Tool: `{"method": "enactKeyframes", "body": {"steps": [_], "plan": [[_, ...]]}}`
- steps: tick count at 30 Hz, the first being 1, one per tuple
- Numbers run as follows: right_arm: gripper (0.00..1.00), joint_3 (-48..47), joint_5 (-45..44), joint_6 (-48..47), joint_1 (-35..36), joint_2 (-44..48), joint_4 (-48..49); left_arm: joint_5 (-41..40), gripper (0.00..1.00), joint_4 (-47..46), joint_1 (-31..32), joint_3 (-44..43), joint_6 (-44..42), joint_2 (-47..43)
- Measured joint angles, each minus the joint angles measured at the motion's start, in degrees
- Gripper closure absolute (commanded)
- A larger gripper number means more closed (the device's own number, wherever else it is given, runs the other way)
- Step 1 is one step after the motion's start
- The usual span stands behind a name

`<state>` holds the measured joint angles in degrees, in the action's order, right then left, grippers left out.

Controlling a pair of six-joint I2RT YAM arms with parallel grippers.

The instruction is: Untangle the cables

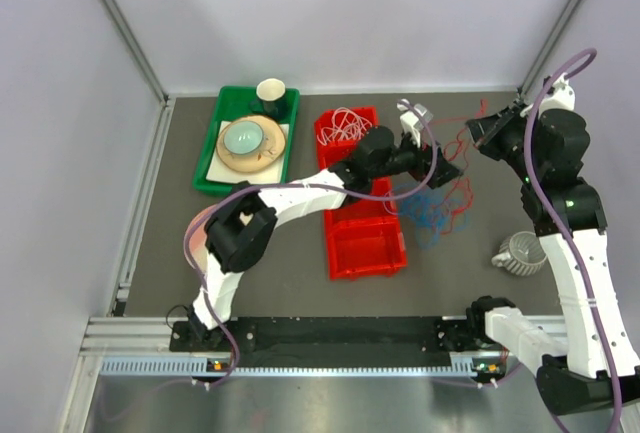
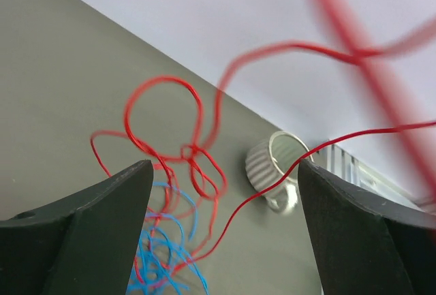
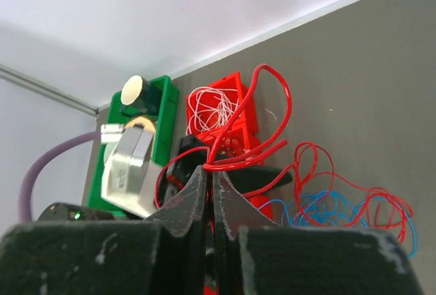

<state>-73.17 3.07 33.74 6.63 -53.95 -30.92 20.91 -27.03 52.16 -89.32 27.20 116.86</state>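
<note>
Two arms at the cables (image 1: pixel 438 205); one strand gripped, the rest too fine to count.
Red and blue cables lie in one loose tangle on the worktop (image 1: pixel 290 283), just beside the one red bin (image 1: pixel 368 245) at its 3 o'clock. One white bunch (image 1: pixel 345 125) sits apart in the far one of the bin's three compartments. The right fingers (image 3: pixel 204 182) are pressed together on one red strand (image 3: pixel 259 150), which loops up above them. The left fingers (image 1: pixel 435 165) are spread wide at the tangle's 12 o'clock edge with nothing clamped; red loops show through the gap. One mug (image 1: pixel 518 251) stands at 4 o'clock of the tangle, apart from it. One green tray (image 1: pixel 206 161) at 9 o'clock of the bin carries one plate (image 1: pixel 264 159), one bowl (image 1: pixel 243 136) and one cup (image 1: pixel 272 90).
</note>
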Motion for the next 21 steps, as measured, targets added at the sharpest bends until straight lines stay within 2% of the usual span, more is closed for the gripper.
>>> {"method": "enactKeyframes", "body": {"steps": [2, 5, 6, 8, 9, 10, 12, 13, 14, 15, 20, 21], "plan": [[1.0, 0.0, 0.2, 0.2, 0.0, 0.0, 0.0, -0.9, 0.11, -0.2, 0.0, -2.8, 0.5, 2.4], [1.0, 0.0, 0.5, 0.4, 0.0, 0.0, 0.0, -2.2, 0.19, -0.2, -0.1, -6.4, 1.5, 5.5], [1.0, 0.0, 0.6, 0.5, 0.0, 0.0, 0.0, -2.5, 0.27, -0.2, -0.1, -7.5, 1.8, 6.5], [1.0, 0.0, 0.7, 0.6, 0.0, 0.0, 0.0, -2.9, 0.36, -0.1, -0.1, -9.7, 2.6, 8.4], [1.0, 0.0, 0.8, 0.6, 0.0, 0.1, 0.0, -3.0, 0.44, 0.0, -0.1, -10.4, 3.0, 9.1], [1.0, 0.0, 0.9, 0.6, 0.0, 0.2, 0.0, -3.1, 0.58, 0.0, -0.1, -10.9, 3.3, 9.5], [1.0, 0.0, 1.0, 0.7, 0.0, 0.3, 0.0, -3.0, 0.77, 0.1, -0.1, -11.6, 4.1, 10.3], [1.0, 0.0, 1.0, 0.8, 0.0, 0.3, 0.0, -2.7, 0.91, 0.0, -0.1, -11.8, 4.4, 10.6], [1.0, 0.0, 1.0, 0.8, 0.0, 0.3, 0.0, -2.4, 0.97, 0.0, -0.1, -11.9, 4.8, 10.6], [1.0, 0.0, 1.0, 0.8, 0.0, 0.3, 0.0, -2.2, 1.0, 0.0, -0.1, -11.9, 5.4, 10.6], [1.0, 0.0, 0.5, 0.9, 0.0, 0.3, 0.0, -0.3, 1.0, -1.1, -0.1, -11.9, 6.1, 10.6], [0.95, 0.0, 0.2, 0.9, 0.0, 0.3, 0.0, -0.2, 1.0, -1.3, -0.1, -11.7, 6.2, 10.6]]}}
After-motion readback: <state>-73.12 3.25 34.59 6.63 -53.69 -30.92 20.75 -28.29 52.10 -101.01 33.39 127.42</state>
